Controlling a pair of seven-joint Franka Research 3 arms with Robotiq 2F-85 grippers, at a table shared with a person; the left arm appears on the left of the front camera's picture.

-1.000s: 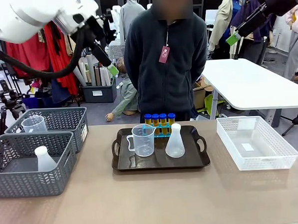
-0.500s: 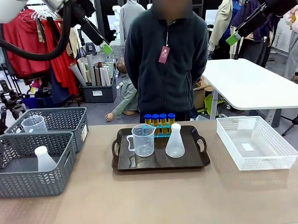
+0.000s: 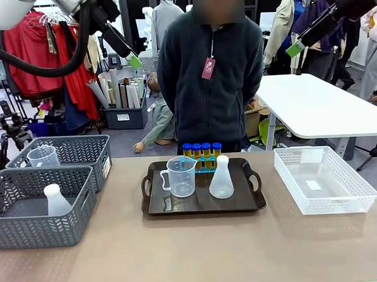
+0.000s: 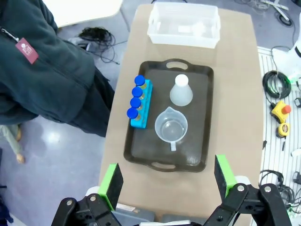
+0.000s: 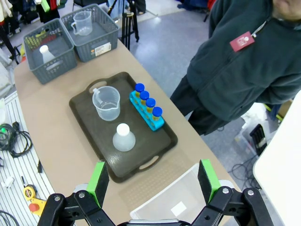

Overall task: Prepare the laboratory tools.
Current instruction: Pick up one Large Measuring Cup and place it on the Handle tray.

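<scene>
Four amber-filled tubes [image 3: 202, 154] with blue caps stand in a blue rack [image 4: 141, 105] on the dark tray [image 3: 203, 208], and beside them sit the measuring beaker [image 3: 180, 177] and the conical flask [image 3: 221, 179] — all well below and well clear of both sets of fingers. As far as the pictures show, the set looks assembled on the tray, so the preparation appears largely done; what may remain cannot be told from here.

The left gripper [image 4: 168, 180] hangs high above the table with its green pads spread wide and nothing between them; in its wrist view the tray lies far beyond the fingertips, roughly centred between them. The right gripper [image 5: 154, 180] is likewise raised, fingers wide apart and empty, with the tray, rack and flask showing between and beyond its pads.

Off to the left arm's side, two grey baskets [image 3: 43, 212] hold a spare beaker [image 3: 44, 155] and a spare flask [image 3: 55, 200]. On the right arm's side sits a clear bin [image 3: 325, 179] with a small white label inside — too small to read. The person [image 3: 211, 70] wears a reddish tag on the jacket; its print is not legible. A white label on one grey basket is also unreadable.
</scene>
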